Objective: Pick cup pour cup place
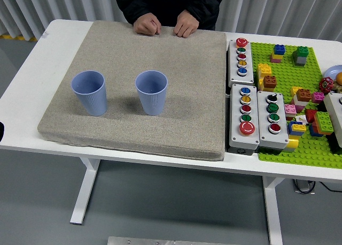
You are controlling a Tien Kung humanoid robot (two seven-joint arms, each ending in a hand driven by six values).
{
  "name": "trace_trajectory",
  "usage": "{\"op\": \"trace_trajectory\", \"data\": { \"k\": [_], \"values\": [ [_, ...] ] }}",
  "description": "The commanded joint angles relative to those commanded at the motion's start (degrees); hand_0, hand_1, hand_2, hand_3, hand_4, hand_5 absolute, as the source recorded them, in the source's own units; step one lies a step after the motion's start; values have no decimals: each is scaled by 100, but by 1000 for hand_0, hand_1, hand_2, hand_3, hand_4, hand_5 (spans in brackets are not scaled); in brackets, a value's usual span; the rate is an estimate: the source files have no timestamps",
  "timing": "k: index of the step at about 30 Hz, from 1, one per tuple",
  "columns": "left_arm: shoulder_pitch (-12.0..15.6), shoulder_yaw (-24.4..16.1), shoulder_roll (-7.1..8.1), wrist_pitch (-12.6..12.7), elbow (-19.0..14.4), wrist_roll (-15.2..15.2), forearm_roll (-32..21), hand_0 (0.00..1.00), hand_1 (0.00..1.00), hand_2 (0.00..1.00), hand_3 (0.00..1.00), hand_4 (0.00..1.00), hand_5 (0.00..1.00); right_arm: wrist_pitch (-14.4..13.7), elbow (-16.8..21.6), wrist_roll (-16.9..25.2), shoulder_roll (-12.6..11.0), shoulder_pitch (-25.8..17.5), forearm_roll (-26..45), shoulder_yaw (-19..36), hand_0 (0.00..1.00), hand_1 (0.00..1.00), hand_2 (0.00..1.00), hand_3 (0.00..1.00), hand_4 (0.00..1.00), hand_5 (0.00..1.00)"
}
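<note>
Two pale blue ribbed plastic cups stand upright on a grey fabric mat that covers most of the white desk: the left cup sits toward the mat's left side, the right cup near its middle, with a clear gap between them. Neither robot hand appears over the desk; only a small dark sliver shows at the picture's left edge beside the desk's near corner, too little to say what it is, so nothing can be said about how far either hand is open or whether it holds anything. Both cups look thin-walled and light, likely stiff enough for a gentle squeeze but apt to flex or tip if pinched hard; the ribbing should help against slipping. The mid-wall, wrapped from the side, seems the safest place to take hold. Whether either cup has anything inside cannot be made out from this angle. At the far edge a person in dark sleeves rests two loosely closed hands on the mat's border. To the right lie grey button boxes and a green baseplate with coloured bricks, cut off at the picture's right edge.
</note>
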Motion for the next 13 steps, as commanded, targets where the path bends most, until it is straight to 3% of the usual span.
{"op": "trace_trajectory", "data": {
  "k": [13],
  "values": [
    [31,26,6,-11,-26,32,72,772,764,864,900,761,998,-24,0,30,18,-74,48,2,721,687,736,699,324,299]
  ]
}}
